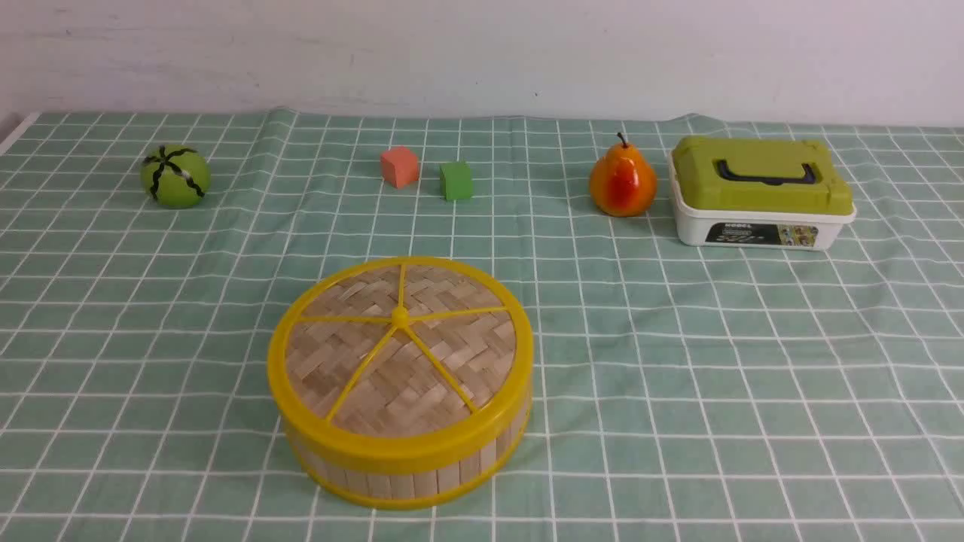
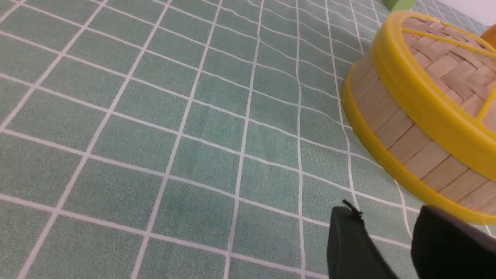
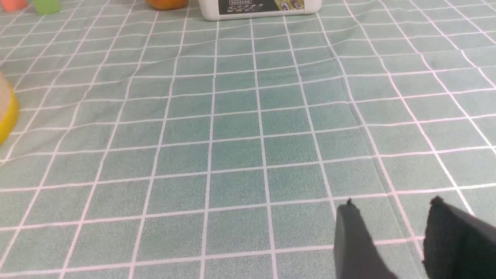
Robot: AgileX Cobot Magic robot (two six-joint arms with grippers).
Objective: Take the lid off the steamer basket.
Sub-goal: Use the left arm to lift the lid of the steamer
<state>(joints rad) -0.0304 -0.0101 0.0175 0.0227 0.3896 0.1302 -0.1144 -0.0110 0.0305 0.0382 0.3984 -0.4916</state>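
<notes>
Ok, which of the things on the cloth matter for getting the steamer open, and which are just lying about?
For the job:
- lid, sitting on top
- steamer basket, under it

Just lying about:
- green striped ball
- pink cube
- green cube
- pear
- white box with green top

Steamer basket point(image 1: 422, 459) stands alone on the checked cloth point(image 1: 715, 361), lid point(image 1: 399, 354) seated flat, and the air over the lid is open in my front view. Bare cloth lies left of the basket, right of it and on my near side, so I read all three flanks as passable. Obstacles sit only behind the basket, well apart from it: pink cube point(image 1: 399, 166) and green cube point(image 1: 456, 181) straight behind, striped green ball point(image 1: 175, 176) behind-left, pear point(image 1: 622, 181) and white box point(image 1: 761, 192) behind-right, those two just beside each other.
</notes>
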